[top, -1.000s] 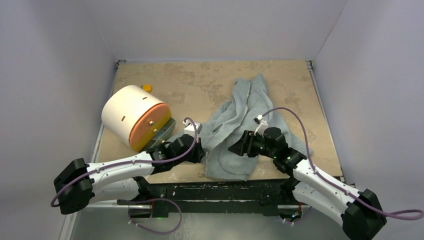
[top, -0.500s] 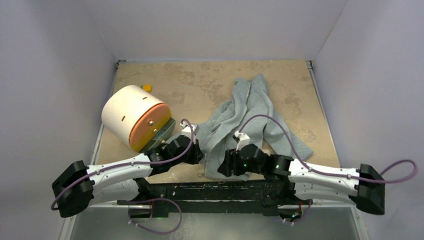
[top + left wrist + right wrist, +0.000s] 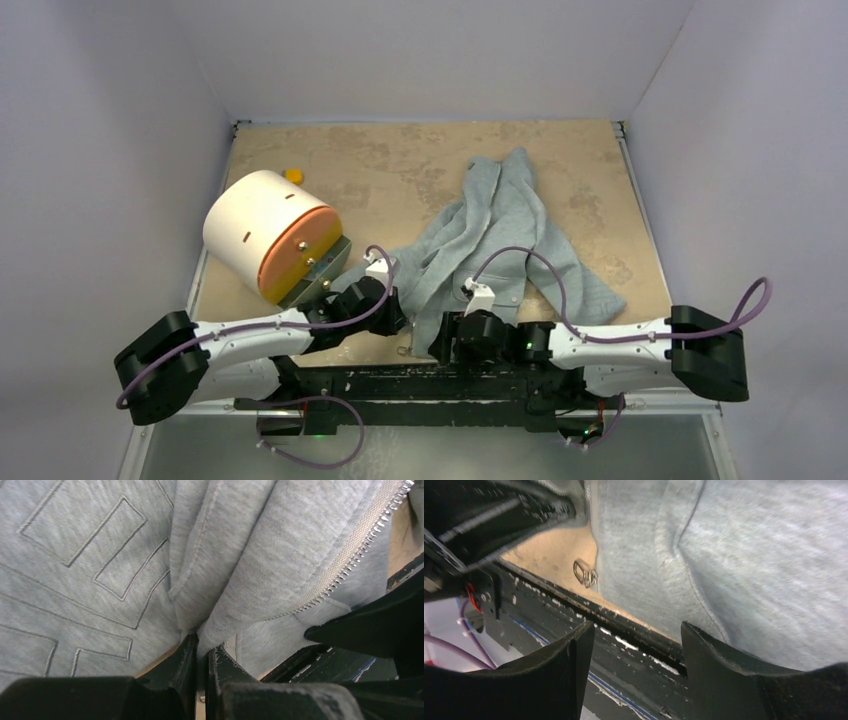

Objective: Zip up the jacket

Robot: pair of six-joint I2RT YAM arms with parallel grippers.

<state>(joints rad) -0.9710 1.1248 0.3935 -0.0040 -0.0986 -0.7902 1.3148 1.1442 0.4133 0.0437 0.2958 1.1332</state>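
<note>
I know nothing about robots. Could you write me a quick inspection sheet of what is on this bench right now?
Surface: tan mottled table, dark scuffed strip along the near edge.
Job's things: grey jacket lies crumpled; zipper teeth unjoined; metal pull at the near hem.
Clutter: white drum with an orange face, lying on its side; small yellow object behind it.
Grippers: left gripper pinches a jacket fold; right gripper open at the near hem.
Cables: purple cables loop off both arms, one above the jacket.
Surroundings: plain pale walls on three sides.
</note>
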